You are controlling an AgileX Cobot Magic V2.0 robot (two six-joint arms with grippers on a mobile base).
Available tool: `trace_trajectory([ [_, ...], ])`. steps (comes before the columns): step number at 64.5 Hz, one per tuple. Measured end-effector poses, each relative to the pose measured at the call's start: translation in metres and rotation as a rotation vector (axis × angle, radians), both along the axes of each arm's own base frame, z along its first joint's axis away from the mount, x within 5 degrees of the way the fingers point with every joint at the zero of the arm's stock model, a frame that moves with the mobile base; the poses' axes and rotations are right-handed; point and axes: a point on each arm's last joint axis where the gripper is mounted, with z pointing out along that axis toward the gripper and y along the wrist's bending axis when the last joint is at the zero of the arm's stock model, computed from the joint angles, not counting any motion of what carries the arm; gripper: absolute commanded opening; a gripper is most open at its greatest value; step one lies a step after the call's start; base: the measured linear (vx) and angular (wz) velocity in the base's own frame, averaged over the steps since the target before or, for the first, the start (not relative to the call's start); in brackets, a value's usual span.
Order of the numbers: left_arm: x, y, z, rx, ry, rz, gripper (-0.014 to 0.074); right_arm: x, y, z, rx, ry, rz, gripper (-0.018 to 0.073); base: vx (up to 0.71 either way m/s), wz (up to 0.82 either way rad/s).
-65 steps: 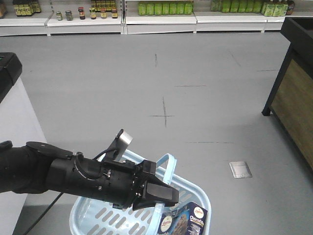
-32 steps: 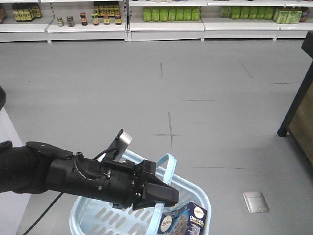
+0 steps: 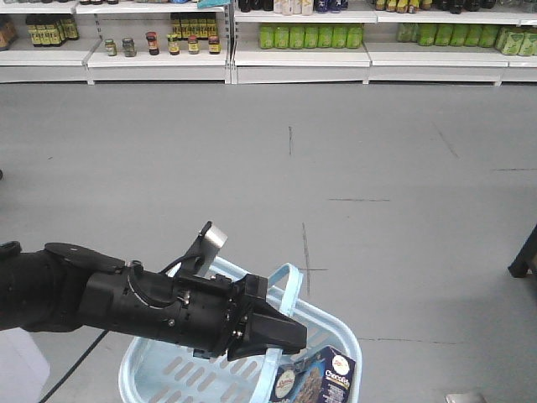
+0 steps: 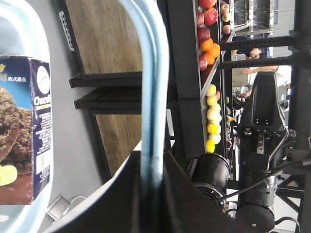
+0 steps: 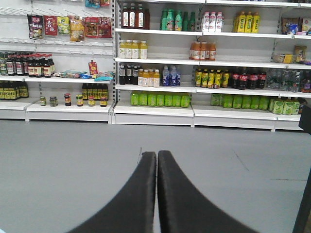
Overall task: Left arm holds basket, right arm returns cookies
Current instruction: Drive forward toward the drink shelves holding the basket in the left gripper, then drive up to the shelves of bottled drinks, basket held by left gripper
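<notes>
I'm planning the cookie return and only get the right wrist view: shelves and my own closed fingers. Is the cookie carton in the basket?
Observer: Yes. In the front-facing view the cookies stand inside the basket, at its right end as pictured.
Operator: Is the left gripper on the handle?
Observer: Yes. In the left wrist view the left gripper is shut on the handle, which runs up from between its fingers.
Operator: Anything else in the basket?
Observer: Nothing else shows, though the left arm hides part of the inside.
</notes>
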Motion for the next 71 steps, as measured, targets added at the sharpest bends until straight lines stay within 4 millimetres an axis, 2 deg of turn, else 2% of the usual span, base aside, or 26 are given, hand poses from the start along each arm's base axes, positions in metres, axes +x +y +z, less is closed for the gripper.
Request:
trace_trajectory([
  [71,0.0000,0.0000,0.0000,0.000,0.000,0.000,-0.0006,0.0000,0.0000,0.0000,0.000,0.000,0.000,-0.0008,0.39,-0.02],
])
